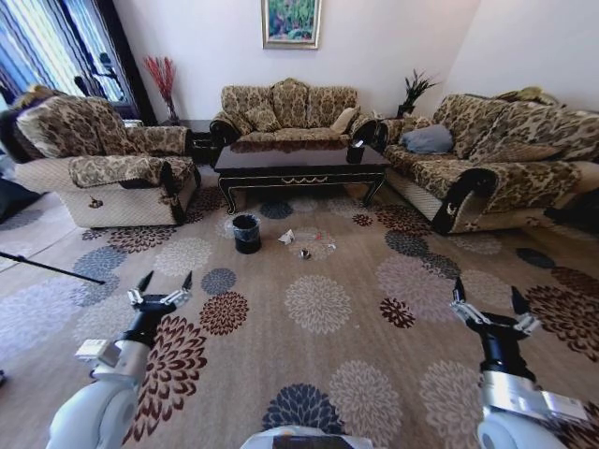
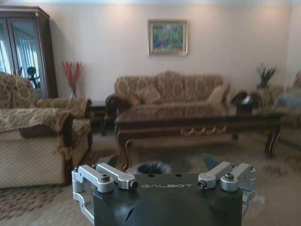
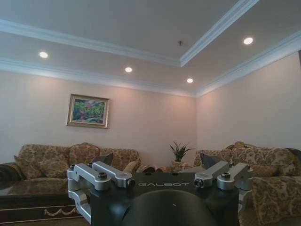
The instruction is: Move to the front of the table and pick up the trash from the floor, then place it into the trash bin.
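Both end effectors hang low at the near edge of our head view, above the flowered carpet [image 1: 318,309]. We see the left end effector [image 1: 160,283] on the left with its two dark fingers spread apart and nothing between them. The right end effector [image 1: 486,297] on the right is spread the same way, also holding nothing.

Well ahead of us stands the counter [image 1: 301,161], a long dark glossy piece with gold scroll trim on its side, set between the sofas. A small black box [image 1: 355,152] sits near its right end. On the carpet in front of the counter, toward its left leg, stands the trash bin [image 1: 246,233], round and black with a clear bag lining it.

Just to the right of the bin lies the trash: a crumpled white tissue [image 1: 286,237], a small dark scrap [image 1: 305,253] a little nearer to us, and a clear plastic bottle [image 1: 319,245] beside them, hard to make out against the pattern. All of it lies well apart from both end effectors.

From the left wrist we look over the left end effector [image 2: 160,162] toward the counter [image 2: 197,123], with the bin [image 2: 153,167] showing dimly between the fingers.
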Robot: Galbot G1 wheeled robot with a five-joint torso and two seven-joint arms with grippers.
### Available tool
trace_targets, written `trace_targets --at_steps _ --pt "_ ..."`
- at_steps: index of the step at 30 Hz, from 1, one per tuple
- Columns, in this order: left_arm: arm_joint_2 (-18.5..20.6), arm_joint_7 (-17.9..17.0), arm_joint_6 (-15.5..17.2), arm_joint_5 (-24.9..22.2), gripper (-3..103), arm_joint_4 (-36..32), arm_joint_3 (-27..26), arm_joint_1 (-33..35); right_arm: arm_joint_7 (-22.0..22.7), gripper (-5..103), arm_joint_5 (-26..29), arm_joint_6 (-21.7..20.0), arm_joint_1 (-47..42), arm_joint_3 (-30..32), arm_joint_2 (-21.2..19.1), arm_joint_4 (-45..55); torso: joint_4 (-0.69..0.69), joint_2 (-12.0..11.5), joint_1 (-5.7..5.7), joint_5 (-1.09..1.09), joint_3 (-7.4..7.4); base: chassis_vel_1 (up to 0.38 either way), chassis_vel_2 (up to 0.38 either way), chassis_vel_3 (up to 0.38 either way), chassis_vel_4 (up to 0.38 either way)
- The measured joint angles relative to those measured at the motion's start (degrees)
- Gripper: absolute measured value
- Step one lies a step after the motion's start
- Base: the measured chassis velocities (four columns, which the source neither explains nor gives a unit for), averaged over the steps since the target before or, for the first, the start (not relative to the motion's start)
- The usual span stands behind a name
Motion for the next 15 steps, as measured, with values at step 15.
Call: trace_targets --at_steps 15 --pt "-4.62 0.22 -1.11 3.29 100 -2.06 -2.11 2.73 -1.28 100 0.06 -0.64 4.11 -3.17 -3.41 -2.64 0.01 -2.61 -1.08 0.01 -1.51 0.000 0.000 0.000 0.000"
